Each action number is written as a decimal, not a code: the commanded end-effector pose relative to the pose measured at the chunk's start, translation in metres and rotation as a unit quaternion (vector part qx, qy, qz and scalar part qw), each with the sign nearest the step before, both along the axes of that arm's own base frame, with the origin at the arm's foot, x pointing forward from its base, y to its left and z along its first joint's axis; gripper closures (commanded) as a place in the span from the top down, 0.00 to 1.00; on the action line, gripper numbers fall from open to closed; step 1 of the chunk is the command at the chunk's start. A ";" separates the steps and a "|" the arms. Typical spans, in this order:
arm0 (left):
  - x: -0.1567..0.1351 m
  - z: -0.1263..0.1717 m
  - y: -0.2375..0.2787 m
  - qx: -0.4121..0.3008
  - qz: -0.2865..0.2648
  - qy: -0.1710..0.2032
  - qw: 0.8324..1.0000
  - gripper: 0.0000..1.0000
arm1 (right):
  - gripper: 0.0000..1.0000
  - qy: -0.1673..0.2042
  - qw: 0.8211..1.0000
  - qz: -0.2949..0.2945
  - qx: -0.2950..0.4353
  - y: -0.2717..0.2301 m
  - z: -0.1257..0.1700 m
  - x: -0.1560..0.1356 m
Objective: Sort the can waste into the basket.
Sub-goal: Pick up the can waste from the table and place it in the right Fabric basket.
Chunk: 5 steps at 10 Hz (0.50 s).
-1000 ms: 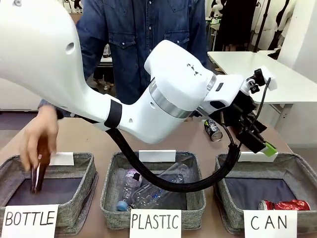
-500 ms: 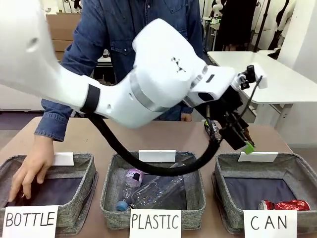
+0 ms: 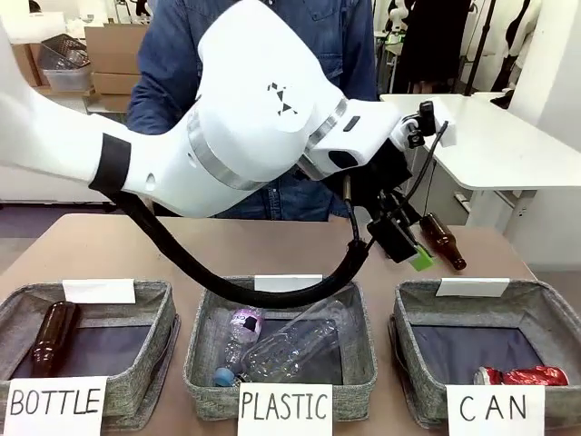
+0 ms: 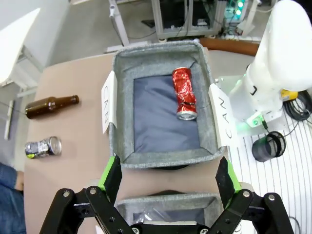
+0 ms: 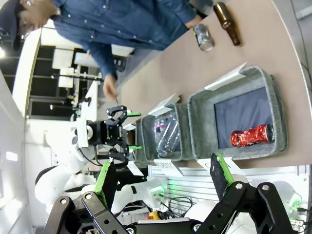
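The CAN basket point(image 3: 545, 295) stands front right, with a dented red can point(image 3: 522, 375) lying in its front corner. My left gripper point(image 3: 408, 245) hangs open and holds nothing, above the table just behind the gap between the PLASTIC and CAN baskets. From the left wrist, the open left gripper point(image 4: 168, 175) looks down at the basket point(image 4: 161, 155), the red can point(image 4: 184, 92) and a black and silver can point(image 4: 44, 146) lying on the table beyond. My right gripper point(image 5: 162, 178) is open and empty, high up off to the side, facing the basket point(image 5: 197, 112), the red can point(image 5: 251, 135) and the black can point(image 5: 203, 37).
A brown bottle point(image 3: 443, 241) lies on the table behind the CAN basket, near the black can. The PLASTIC basket point(image 3: 204, 309) holds clear bottles. Another brown bottle point(image 3: 53, 336) lies in the BOTTLE basket point(image 3: 163, 300). A person in denim stands at the far side.
My left arm has swung left and back, carrying the gripper off the CAN basket. The person's hand laid a brown bottle in the BOTTLE basket and withdrew.
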State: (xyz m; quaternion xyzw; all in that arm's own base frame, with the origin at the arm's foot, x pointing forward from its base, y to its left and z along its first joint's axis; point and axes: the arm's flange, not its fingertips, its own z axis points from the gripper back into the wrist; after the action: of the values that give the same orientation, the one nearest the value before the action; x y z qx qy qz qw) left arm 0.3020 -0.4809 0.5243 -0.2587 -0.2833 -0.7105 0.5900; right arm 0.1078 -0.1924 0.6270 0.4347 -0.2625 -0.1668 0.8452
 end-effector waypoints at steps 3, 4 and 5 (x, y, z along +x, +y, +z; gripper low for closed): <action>-0.003 0.017 0.038 0.009 0.026 0.029 0.999 1.00 | 1.00 -0.012 1.000 -0.005 0.002 -0.001 0.005 -0.008; -0.004 0.033 0.067 0.008 0.048 0.031 0.998 1.00 | 1.00 -0.012 1.000 -0.005 0.002 -0.001 0.005 -0.008; -0.009 0.052 0.102 -0.005 0.083 0.028 0.996 1.00 | 1.00 -0.012 1.000 -0.005 0.002 -0.001 0.005 -0.008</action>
State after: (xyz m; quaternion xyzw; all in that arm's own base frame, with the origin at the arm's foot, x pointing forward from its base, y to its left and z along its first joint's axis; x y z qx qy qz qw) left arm 0.3085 -0.4202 0.5604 -0.2588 -0.2836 -0.6754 0.6296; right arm 0.1077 -0.1926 0.6272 0.4345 -0.2628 -0.1670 0.8451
